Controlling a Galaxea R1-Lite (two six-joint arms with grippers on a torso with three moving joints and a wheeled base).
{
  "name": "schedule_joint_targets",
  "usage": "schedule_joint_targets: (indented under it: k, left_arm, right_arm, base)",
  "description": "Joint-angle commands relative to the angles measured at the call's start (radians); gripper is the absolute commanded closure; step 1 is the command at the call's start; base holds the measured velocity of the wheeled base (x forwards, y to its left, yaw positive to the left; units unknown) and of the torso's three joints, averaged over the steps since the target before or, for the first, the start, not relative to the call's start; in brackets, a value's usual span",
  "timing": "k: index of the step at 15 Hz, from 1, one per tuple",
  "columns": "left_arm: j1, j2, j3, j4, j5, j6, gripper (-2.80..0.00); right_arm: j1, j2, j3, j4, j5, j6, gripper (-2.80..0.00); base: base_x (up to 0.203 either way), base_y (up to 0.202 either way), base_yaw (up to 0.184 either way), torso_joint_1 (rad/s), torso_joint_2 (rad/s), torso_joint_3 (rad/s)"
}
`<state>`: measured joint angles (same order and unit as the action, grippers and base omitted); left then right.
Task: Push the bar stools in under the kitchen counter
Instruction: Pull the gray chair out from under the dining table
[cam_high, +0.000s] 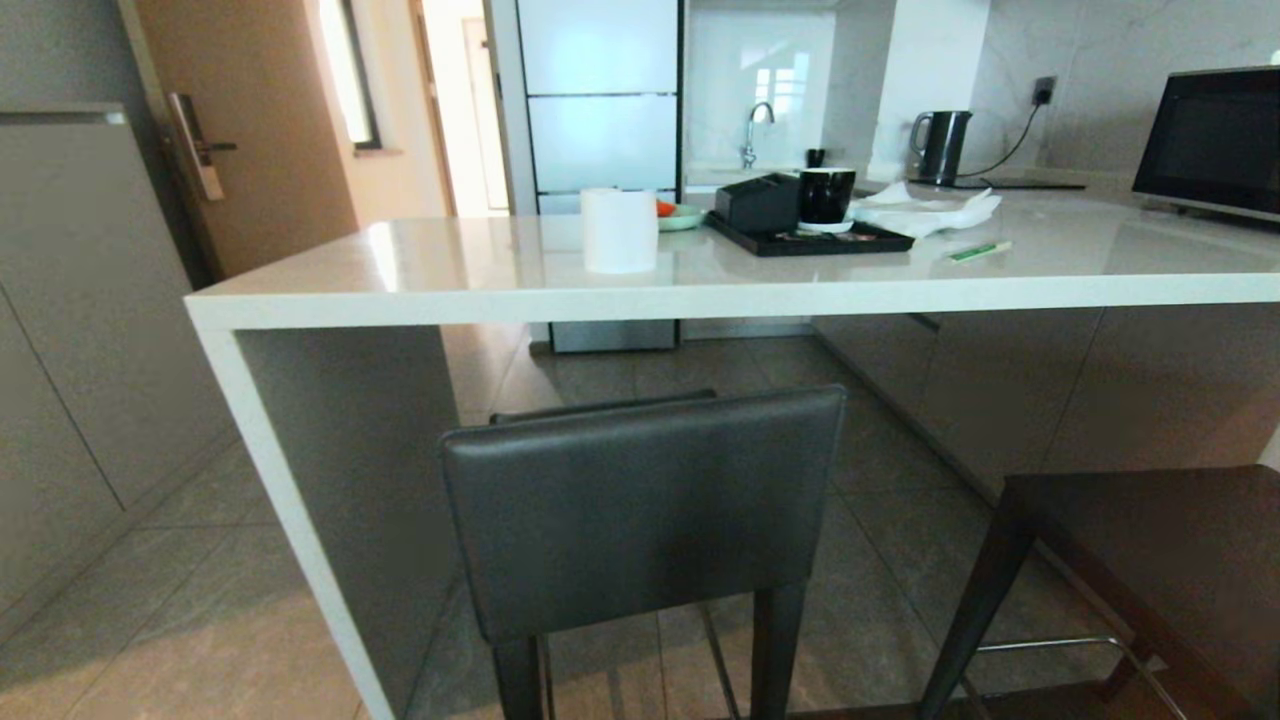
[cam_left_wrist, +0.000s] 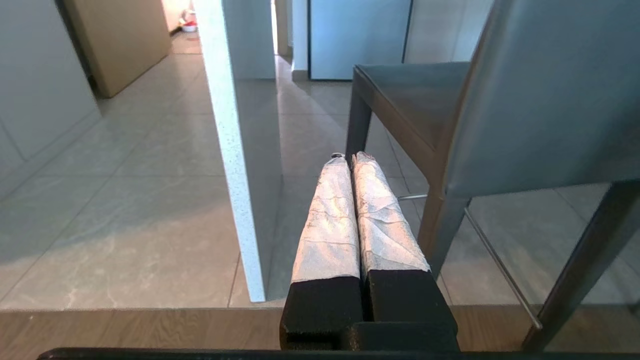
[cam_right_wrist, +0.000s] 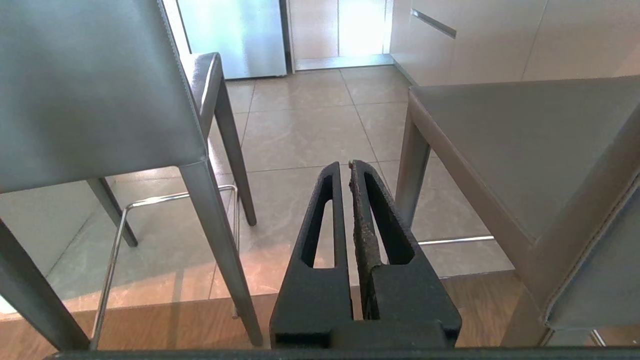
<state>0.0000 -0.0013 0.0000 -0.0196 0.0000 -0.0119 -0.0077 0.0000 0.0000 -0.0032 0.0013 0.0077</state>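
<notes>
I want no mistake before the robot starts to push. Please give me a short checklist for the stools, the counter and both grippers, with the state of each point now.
1. Left stool faces the counter, backrest toward the robot: ok.
2. Left stool pushed in: not ok, its backrest stands out in front of the counter edge.
3. Right stool pushed in: not ok, its seat is out in front too.
4. Floor under the counter free of obstacles: ok where it shows.
5. Left gripper shut, empty, touching nothing: ok.
6. Right gripper shut, empty, hanging between the two stools: ok.
</notes>
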Motion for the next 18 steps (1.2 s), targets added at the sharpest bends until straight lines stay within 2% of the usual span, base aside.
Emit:
schedule_joint_targets:
  k: [1,18]
  left_arm:
    - [0.000,0.000,0.011,0.000,0.000,0.000,0.00]
    - [0.003,0.000,0.011,-0.003,0.000,-0.008,0.00]
  right_arm:
    - [0.000,0.000,0.009,0.000,0.000,0.000,0.00]
    - [0.000,0.000,0.009,-0.001,0.002,-0.002,0.00]
  base:
    - [0.000,0.000,0.000,0.000,0.00,0.000]
    - [0.000,0.000,0.000,0.000,0.00,0.000]
